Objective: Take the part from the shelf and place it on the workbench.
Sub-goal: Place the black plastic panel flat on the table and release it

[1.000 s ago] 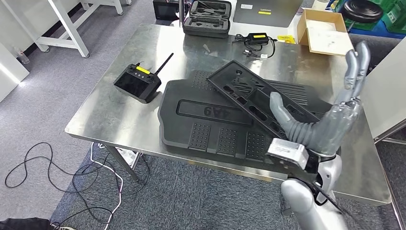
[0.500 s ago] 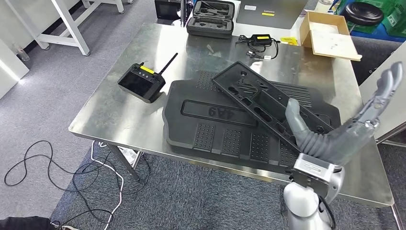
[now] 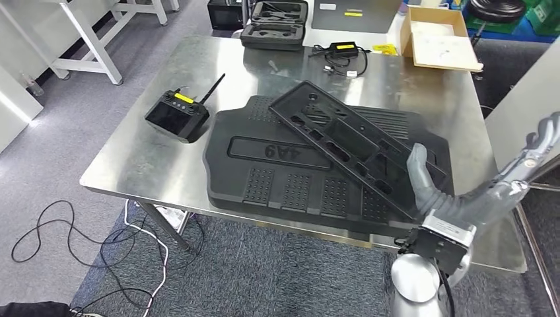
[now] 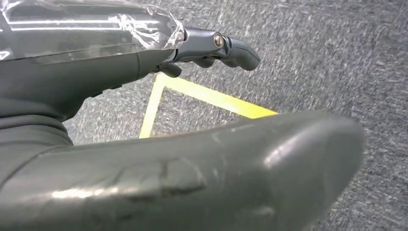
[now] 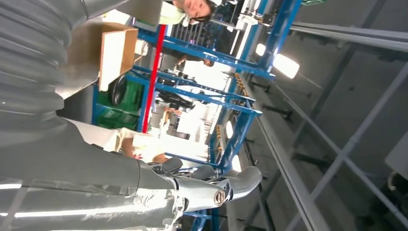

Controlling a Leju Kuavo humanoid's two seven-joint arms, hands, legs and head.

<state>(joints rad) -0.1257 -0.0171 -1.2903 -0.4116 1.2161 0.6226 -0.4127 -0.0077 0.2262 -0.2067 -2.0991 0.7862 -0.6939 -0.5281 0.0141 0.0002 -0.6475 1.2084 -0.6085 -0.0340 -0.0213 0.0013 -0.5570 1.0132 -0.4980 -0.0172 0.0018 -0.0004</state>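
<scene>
Part [image 3: 350,148], the long black panel, lies slantwise on the big black tray [image 3: 277,181] on the workbench [image 3: 165,172]. Right hand [image 3: 485,188] hovers just off the tray's near right corner, fingers spread, empty. Left hand [image 4: 144,144] hangs over carpet, holding nothing.

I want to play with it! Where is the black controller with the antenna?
In the head view the black controller sits on the left part of the steel table, just left of the big black panel, apart from it.
</scene>
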